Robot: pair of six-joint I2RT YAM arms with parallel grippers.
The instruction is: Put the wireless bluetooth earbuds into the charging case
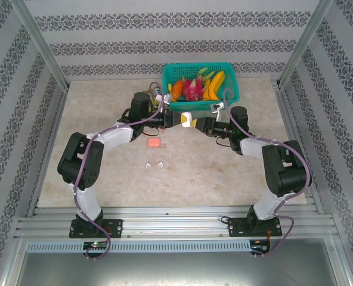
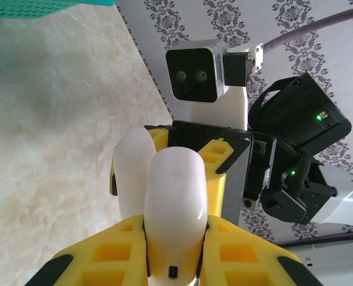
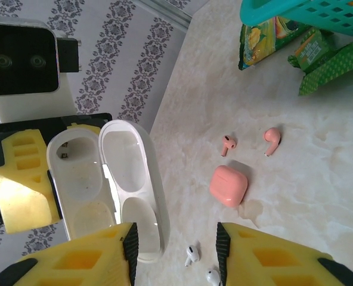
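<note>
Left hand [image 2: 175, 241] grips white case [image 3: 132, 173] — earbuds [image 3: 227, 145] loose.

We see the white charging case [image 3: 114, 185] pinched at its base between the left fingers [image 2: 111, 253] — lid swung wide open, the wells inside bare. The pink charging case [image 3: 228, 185], a smooth rounded pebble, lies shut on the bench [image 3: 296, 226]. Two pink earbuds [image 3: 227, 144] lie just beside it on the basket side, a little apart from each other. Two white earbuds [image 3: 192, 254] lie close together on its other side — nearer the arms' bases.
</note>
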